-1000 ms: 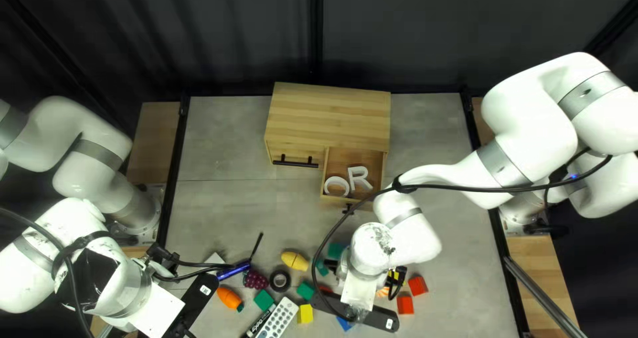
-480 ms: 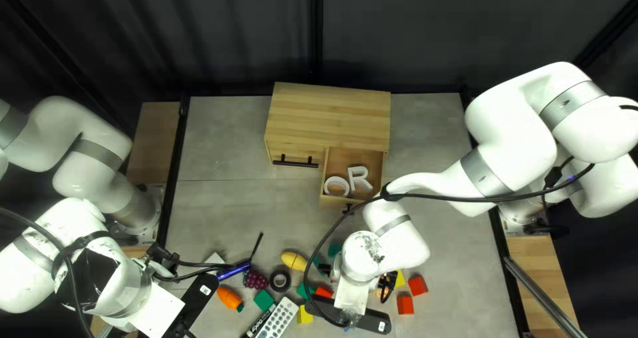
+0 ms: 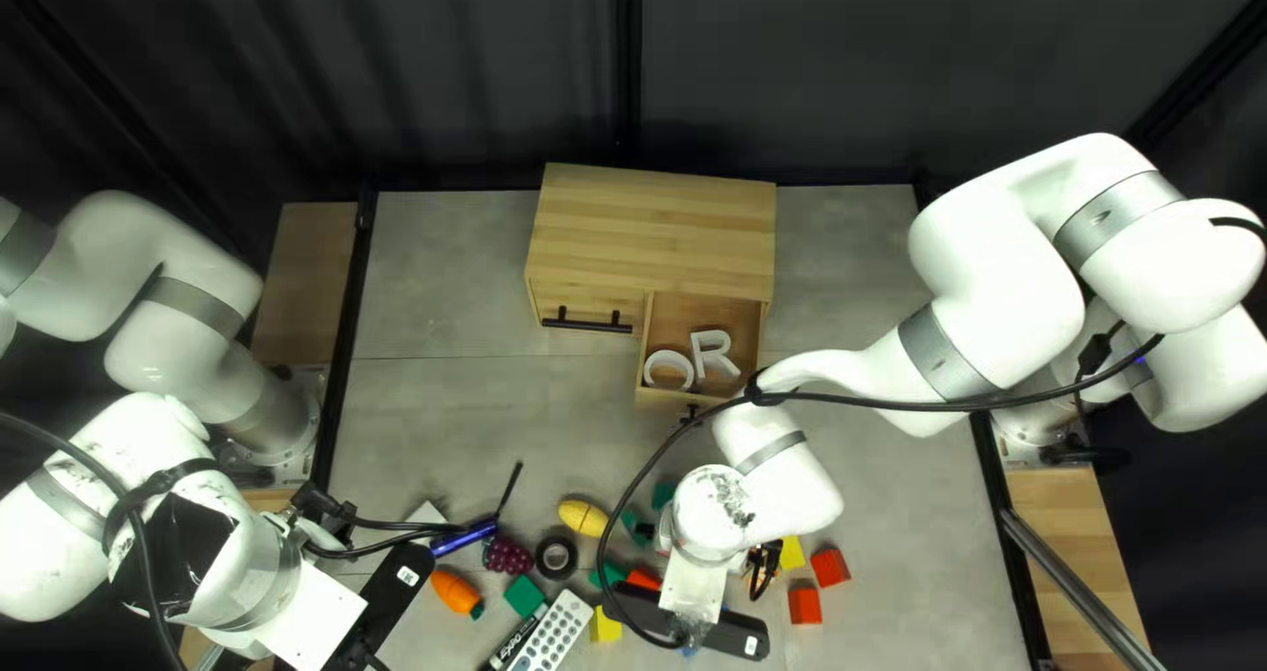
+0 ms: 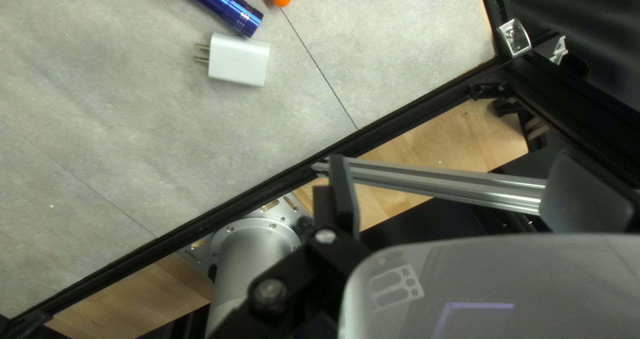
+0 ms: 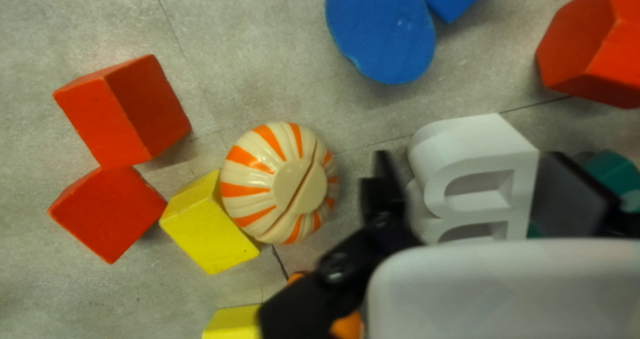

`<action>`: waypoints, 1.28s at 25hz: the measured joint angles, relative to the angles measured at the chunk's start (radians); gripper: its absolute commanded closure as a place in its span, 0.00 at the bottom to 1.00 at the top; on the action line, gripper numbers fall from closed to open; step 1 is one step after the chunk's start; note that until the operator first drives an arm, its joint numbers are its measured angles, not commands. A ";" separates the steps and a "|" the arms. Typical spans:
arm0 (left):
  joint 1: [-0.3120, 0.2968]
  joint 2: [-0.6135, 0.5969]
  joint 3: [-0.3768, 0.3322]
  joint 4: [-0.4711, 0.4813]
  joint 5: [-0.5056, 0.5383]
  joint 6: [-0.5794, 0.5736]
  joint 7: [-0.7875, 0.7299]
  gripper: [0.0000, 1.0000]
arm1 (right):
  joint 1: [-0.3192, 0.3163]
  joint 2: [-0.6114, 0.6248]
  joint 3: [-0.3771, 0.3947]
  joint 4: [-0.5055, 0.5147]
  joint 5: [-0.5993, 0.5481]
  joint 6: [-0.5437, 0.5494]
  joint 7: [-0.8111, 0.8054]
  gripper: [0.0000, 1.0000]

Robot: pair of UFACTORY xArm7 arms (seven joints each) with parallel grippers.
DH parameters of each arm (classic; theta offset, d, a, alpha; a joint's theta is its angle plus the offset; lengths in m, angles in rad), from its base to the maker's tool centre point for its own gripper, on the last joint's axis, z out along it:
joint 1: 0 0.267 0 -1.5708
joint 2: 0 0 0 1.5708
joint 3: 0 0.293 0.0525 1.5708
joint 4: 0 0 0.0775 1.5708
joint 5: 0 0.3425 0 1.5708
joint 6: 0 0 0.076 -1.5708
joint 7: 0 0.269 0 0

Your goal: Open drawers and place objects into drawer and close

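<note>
Right claw [image 3: 694,584] closed on white B [image 5: 480,139], right wrist view only, left claw [image 3: 310,618] wide, white R [image 3: 698,354] in open drawer [image 3: 677,315], top left view only.

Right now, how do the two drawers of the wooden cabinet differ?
In the top left view, the left drawer is closed, while the right drawer is pulled out of the cabinet. The left drawer's inside is hidden; the right drawer shows white letters lying in it. Both are pale wood with black handles.
</note>
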 measured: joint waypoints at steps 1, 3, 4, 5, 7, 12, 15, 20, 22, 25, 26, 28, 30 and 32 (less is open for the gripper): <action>0.000 0.000 0.000 0.000 0.000 0.000 0.000 0.00 | 0.001 -0.003 -0.001 0.009 0.000 0.017 0.005 0.97; 0.000 0.000 0.000 0.000 0.000 0.000 0.000 0.00 | 0.006 -0.009 -0.001 0.040 0.002 0.069 0.023 0.98; 0.000 0.000 0.000 0.000 0.000 0.000 0.000 0.00 | 0.011 -0.015 -0.002 0.068 0.003 0.116 0.044 0.99; 0.000 0.000 0.000 0.000 0.000 0.000 0.000 0.00 | 0.014 -0.018 -0.003 0.081 0.003 0.138 0.056 0.99; 0.000 0.000 0.000 0.000 0.000 0.000 0.000 0.00 | 0.032 -0.039 -0.011 0.134 0.000 0.235 0.134 1.00; 0.000 0.000 0.000 0.000 0.000 0.000 0.000 0.00 | 0.083 -0.128 -0.021 0.114 -0.018 0.333 0.374 1.00; 0.000 0.000 0.000 0.000 0.000 0.000 0.000 0.00 | 0.110 -0.187 -0.024 0.055 -0.026 0.350 0.532 1.00; 0.000 0.000 0.000 0.000 0.000 0.000 0.000 0.00 | 0.165 -0.202 -0.021 0.103 -0.028 0.436 0.780 1.00; 0.000 0.000 0.000 0.000 0.000 0.000 0.000 0.00 | 0.178 -0.192 -0.019 0.134 -0.022 0.463 0.829 1.00; 0.000 0.000 0.000 0.000 0.000 0.000 0.000 0.00 | 0.187 -0.184 -0.017 0.162 -0.014 0.486 0.866 1.00; 0.000 0.000 0.000 0.000 0.000 0.000 0.000 0.00 | 0.188 -0.184 -0.017 0.165 -0.013 0.491 0.873 1.00; 0.000 0.000 0.000 0.000 0.000 0.000 0.000 0.00 | 0.187 -0.195 -0.019 0.165 -0.009 0.504 0.884 1.00; 0.000 0.000 0.000 0.000 0.000 0.000 0.000 0.00 | 0.180 -0.224 -0.027 0.156 -0.008 0.530 0.896 1.00; 0.000 0.000 0.000 0.000 0.000 0.000 0.000 0.00 | 0.170 -0.258 -0.040 0.143 -0.011 0.561 0.916 1.00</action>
